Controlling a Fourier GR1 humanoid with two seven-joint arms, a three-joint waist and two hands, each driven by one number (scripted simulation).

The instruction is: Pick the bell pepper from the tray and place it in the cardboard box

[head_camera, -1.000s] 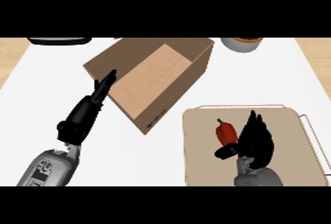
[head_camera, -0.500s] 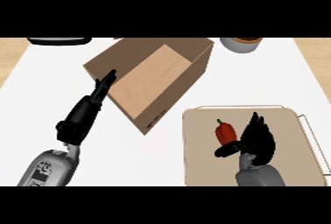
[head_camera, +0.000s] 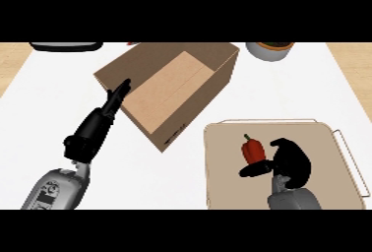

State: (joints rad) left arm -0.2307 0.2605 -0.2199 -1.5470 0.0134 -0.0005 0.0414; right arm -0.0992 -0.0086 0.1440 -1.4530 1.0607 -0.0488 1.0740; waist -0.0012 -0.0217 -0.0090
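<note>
- On the tray (head_camera: 225, 197), roughly mid-way: red bell pepper (head_camera: 252, 150), stem pointing up.
- Probably light, stiff, hollow, waxy-slick; best grabbed round the fat body, not the stem.
- Right hand (head_camera: 291, 160) right beside it, thumb and fingers spread either side, not clamped yet.
- Left hand (head_camera: 109, 106) straight-fingered against the cardboard box (head_camera: 170, 93) wall.
- Bowl (head_camera: 270, 49) way off at the back.

bare counter (head_camera: 291, 88) between tray (head_camera: 218, 147), cardboard box (head_camera: 174, 91)
</note>
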